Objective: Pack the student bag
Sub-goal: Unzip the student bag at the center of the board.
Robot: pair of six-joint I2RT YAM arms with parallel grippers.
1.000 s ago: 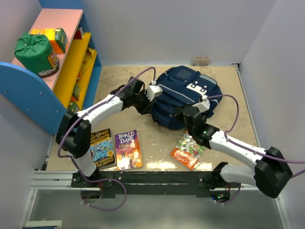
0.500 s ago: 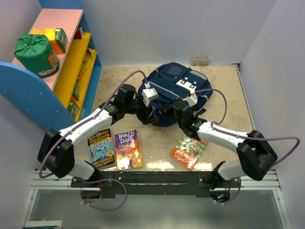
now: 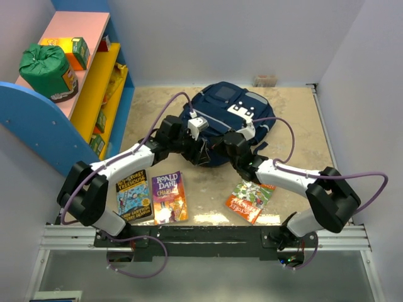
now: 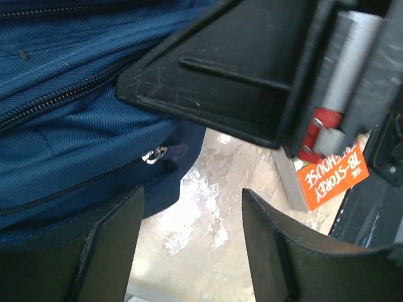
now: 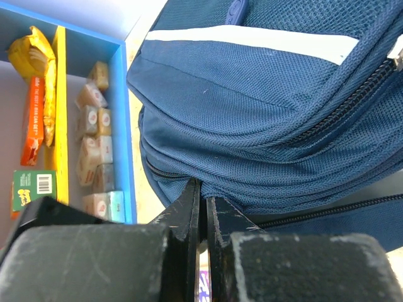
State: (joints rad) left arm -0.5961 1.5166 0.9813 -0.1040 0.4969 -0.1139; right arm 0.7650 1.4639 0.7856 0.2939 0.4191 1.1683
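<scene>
One student bag (image 3: 230,113) lies toward the far middle of the table (image 3: 302,113) in the top view, with the left gripper (image 3: 203,151) and right gripper (image 3: 220,148) at its near edge. The left wrist view shows its jaws spread wide beside the bag. The right wrist view shows its jaws nearly closed at the bag's hem; whether they pinch fabric cannot be told.

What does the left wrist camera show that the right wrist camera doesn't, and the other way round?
Only the left wrist view shows the open left claw and the corner of an orange book. Only the right wrist view shows the pale stripe and the blue shelf holding snack packs. Both show the navy student bag and its zippers.
</scene>
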